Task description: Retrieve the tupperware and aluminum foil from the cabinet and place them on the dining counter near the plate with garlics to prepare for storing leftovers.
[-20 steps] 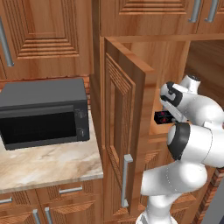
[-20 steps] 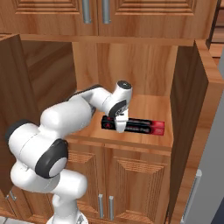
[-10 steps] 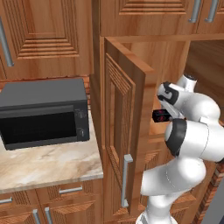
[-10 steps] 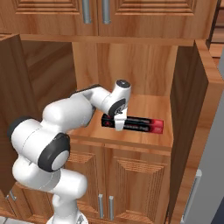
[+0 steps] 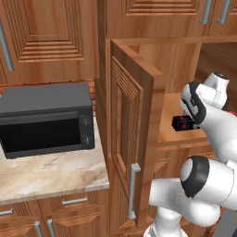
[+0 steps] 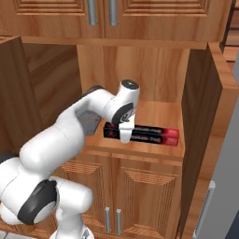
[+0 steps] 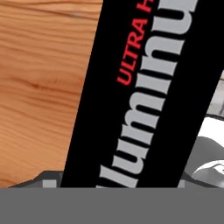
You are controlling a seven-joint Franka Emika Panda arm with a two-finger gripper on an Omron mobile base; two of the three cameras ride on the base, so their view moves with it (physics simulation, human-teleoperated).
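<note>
Gripper (image 6: 125, 135) holds the left end of the aluminum foil (image 6: 149, 134) box, which is lengthwise just above the cabinet (image 6: 200, 140) shelf; its jaws have closed on the box.

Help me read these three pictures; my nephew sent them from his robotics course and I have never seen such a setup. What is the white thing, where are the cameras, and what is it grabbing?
The white thing is a jointed robot arm in a computer-drawn kitchen. Two cameras sit behind it, left and right; the third rides on its hand. The arm reaches into an open wooden cabinet. Its gripper is down over the left end of a long black and red aluminum foil box held just above the shelf. The hand camera sees that box close up. The fingers already squeeze it. To the left, a dark microwave stands on a marbled counter.
</note>
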